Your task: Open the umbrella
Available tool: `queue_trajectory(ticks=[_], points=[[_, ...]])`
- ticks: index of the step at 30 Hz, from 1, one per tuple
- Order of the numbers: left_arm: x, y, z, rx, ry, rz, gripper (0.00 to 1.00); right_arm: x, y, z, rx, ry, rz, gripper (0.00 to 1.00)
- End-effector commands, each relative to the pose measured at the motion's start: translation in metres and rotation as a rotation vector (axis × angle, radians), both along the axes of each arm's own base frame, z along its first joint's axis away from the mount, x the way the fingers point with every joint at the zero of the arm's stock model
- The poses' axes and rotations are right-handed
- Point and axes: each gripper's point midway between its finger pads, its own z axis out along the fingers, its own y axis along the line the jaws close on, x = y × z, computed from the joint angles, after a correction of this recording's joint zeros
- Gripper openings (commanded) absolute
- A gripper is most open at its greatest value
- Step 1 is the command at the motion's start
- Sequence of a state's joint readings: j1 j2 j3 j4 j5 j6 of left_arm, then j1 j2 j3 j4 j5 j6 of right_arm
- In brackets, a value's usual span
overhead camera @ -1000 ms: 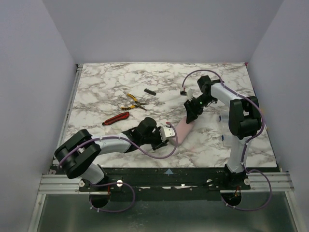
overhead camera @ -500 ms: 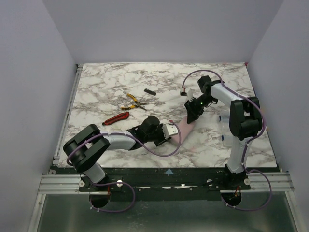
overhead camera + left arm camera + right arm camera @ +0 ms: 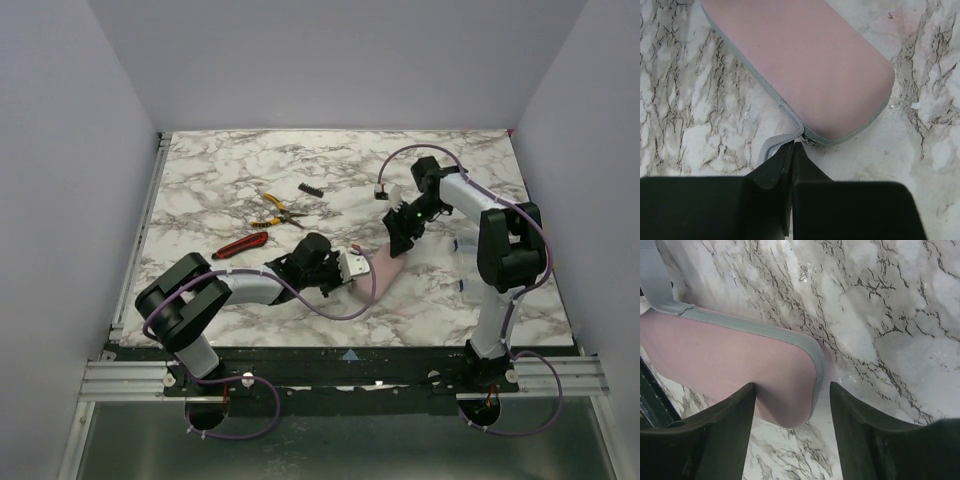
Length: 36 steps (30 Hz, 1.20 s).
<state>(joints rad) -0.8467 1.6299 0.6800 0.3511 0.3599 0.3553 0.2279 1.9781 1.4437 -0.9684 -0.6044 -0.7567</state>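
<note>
— Start at left claw (image 3: 792, 146)?
— Clenched tight, right at grey zip tab (image 3: 771, 148). Cannot tell if caught.
— And right claw (image 3: 791, 386)?
— Spread wide around other end of pink case (image 3: 805, 65), flat on bench (image 3: 685, 100).
— Umbrella?
— Hidden, likely zipped inside. Probably light, soft, smooth. Better to pull tab, pin far end.

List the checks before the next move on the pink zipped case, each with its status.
1. Left hand shut at the zip end of the pink rounded fabric umbrella case: ok.
2. Grey fabric pull tab pinched: cannot tell.
3. Right hand bracing the case: not ok; open, straddling its other end.
4. Case flat on the marble table: ok.
5. Red-handled tool and yellow-handled pliers clear of case: ok.
</note>
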Motion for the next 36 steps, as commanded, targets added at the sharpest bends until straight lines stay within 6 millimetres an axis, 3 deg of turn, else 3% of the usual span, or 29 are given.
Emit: queue_trajectory(ticks=[1,4,8,12,16,19,22,27,36], points=[[0.006,-0.006,0.012,-0.044,-0.019,-0.037,0.00,0.000,-0.020,-0.010,-0.110,-0.046,0.035,0.68],[0.009,-0.003,0.012,-0.043,-0.004,-0.034,0.00,0.011,-0.018,0.014,-0.076,-0.115,0.037,0.79],[0.011,0.001,0.013,-0.043,-0.002,-0.044,0.00,0.017,-0.014,0.048,-0.012,-0.257,0.106,0.85],[0.006,0.006,0.013,-0.036,-0.025,-0.083,0.09,0.005,-0.006,0.077,0.075,-0.391,0.251,0.88],[-0.005,0.008,0.011,-0.025,-0.011,-0.132,0.20,-0.017,0.003,0.090,0.158,-0.465,0.410,0.92],[-0.009,0.011,0.012,0.005,0.002,-0.156,0.39,-0.031,0.011,0.090,0.192,-0.487,0.521,0.93],[-0.007,0.012,0.012,-0.015,-0.031,-0.143,0.46,-0.044,0.013,0.078,0.196,-0.489,0.626,0.94],[-0.010,0.009,0.012,-0.039,-0.039,-0.166,0.43,-0.057,0.011,0.053,0.183,-0.545,0.797,0.94],[-0.016,0.004,0.011,-0.058,-0.035,-0.211,0.37,-0.056,0.028,0.036,0.191,-0.556,0.887,0.94]])
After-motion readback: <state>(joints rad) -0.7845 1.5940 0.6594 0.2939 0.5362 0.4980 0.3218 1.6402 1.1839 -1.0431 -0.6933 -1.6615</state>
